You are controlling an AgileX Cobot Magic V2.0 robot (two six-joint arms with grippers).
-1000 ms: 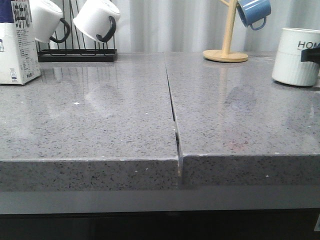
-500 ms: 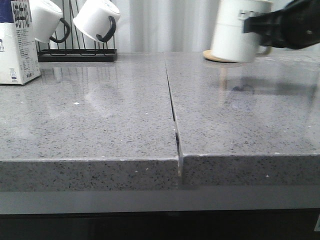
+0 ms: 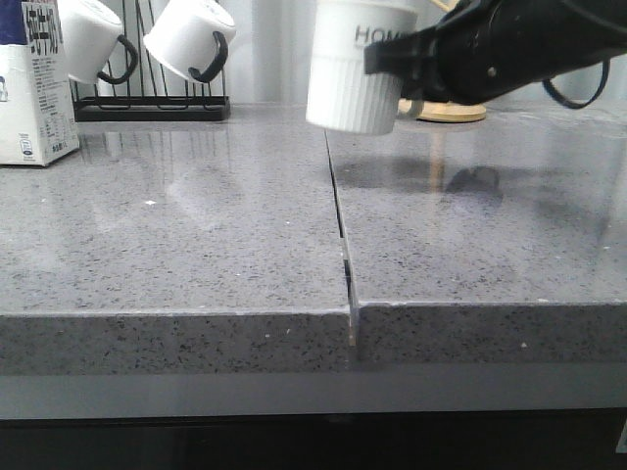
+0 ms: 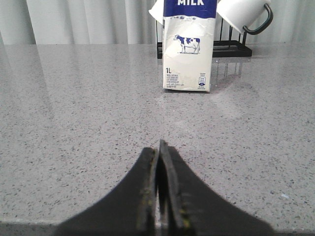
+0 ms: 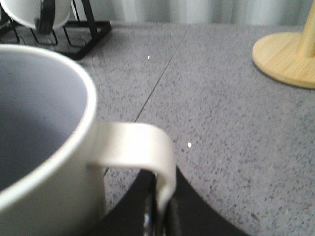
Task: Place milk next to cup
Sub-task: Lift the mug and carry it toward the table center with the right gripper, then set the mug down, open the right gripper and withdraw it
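Observation:
The milk [image 3: 34, 83], a tall white carton with a blue top, stands upright at the far left of the counter; the left wrist view shows its cow picture [image 4: 188, 46]. The cup [image 3: 355, 67], a white ribbed mug with "HOME" lettering, hangs in the air above the counter seam, behind the middle. My right gripper [image 3: 416, 73] is shut on the cup's white handle [image 5: 147, 147] and holds the cup off the counter. My left gripper [image 4: 159, 157] is shut and empty, low over the counter, well short of the milk.
A black rack [image 3: 152, 103] with plain white mugs [image 3: 191, 39] with black handles stands behind the milk. A wooden mug tree base [image 3: 446, 110] stands at the back right. A seam [image 3: 340, 215] splits the grey counter down the middle.
My right arm has lifted the cup from the far right of the counter and carried it left to above the seam. The milk and my left gripper have not moved.

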